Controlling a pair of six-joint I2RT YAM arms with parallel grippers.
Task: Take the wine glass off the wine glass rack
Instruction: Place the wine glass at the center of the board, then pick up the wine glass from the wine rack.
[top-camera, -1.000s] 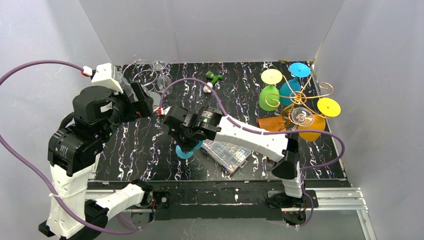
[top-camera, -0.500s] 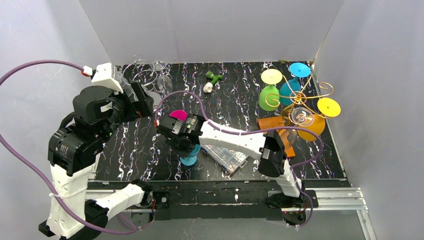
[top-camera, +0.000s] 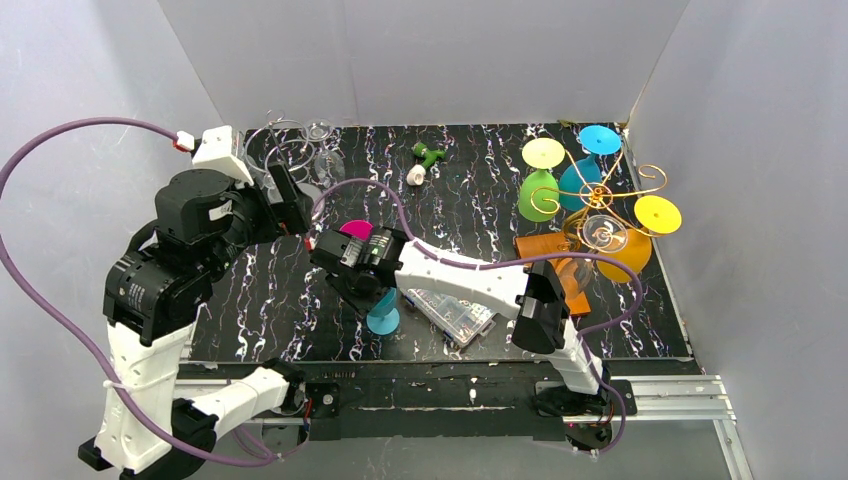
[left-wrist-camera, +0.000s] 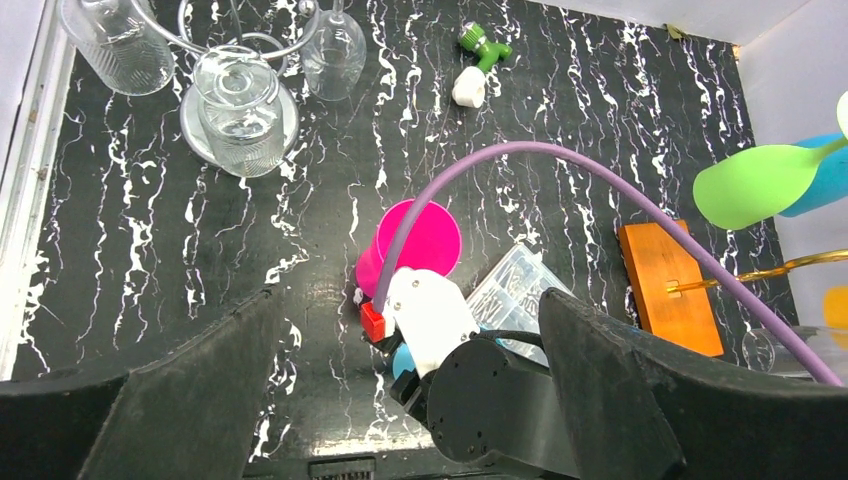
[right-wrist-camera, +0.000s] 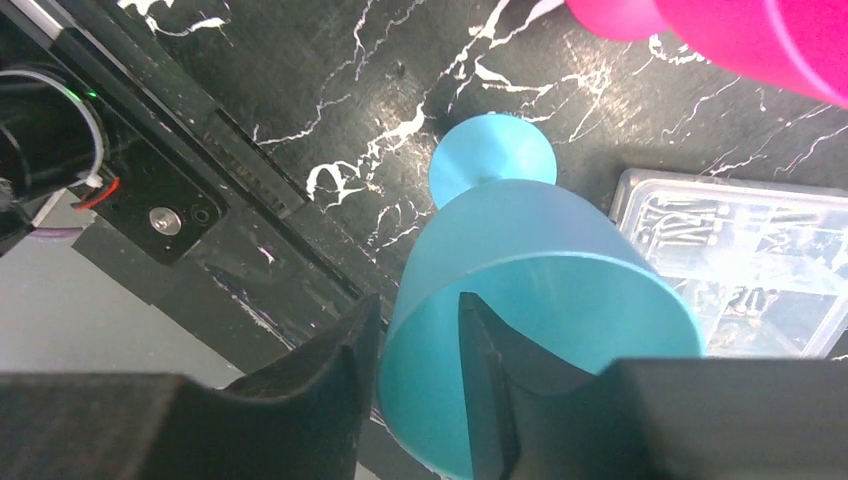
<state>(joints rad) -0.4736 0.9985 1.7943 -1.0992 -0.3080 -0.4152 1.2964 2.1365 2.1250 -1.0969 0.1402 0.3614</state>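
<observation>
Overhead, blue wine glass (top-camera: 383, 320) mostly hidden under right end effector (right-wrist-camera: 418, 300), rim between its opening fingers, left end effector (left-wrist-camera: 408, 300) spread wide

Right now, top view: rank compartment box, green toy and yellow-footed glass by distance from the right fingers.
1. compartment box: close by, near edge, centre.
2. green toy: far edge, centre.
3. yellow-footed glass: far right.
</observation>
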